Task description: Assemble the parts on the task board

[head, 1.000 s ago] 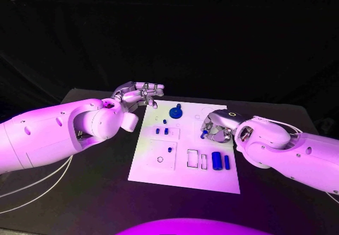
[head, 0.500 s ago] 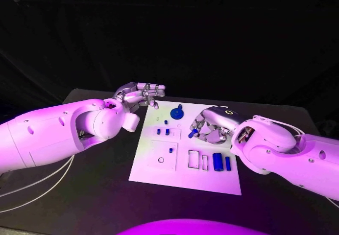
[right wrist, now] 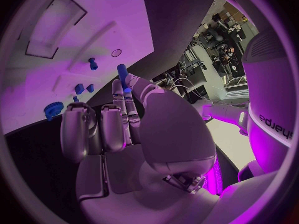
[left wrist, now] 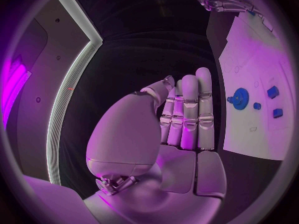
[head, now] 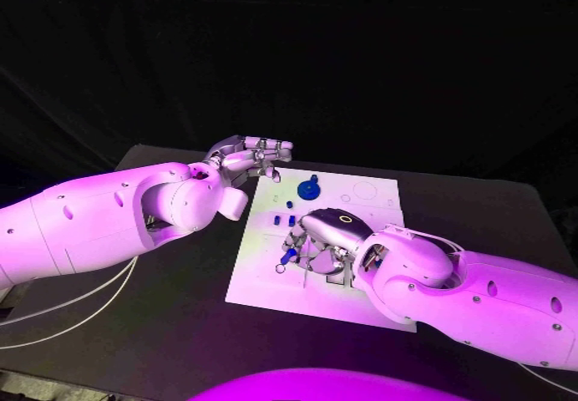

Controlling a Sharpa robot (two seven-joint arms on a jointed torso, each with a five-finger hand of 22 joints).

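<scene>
Task board (head: 362,196) carries a blue gear (head: 308,191) — right hand (head: 316,242) covers its middle.

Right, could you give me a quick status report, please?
Right hand holds a blue peg over the board. Left hand open at the board's far corner, holding nothing. Blue gear on the board. Nothing in the way.

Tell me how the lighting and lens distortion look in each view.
Head view: magenta light washes the white task board, both arms and the black table; the backdrop is dark. Left wrist view: fisheye circle; the board's edges bend beside the silver left hand. Right wrist view: same curving; the silver right hand pinches a small blue cylindrical part, casting shadows on the board.
</scene>
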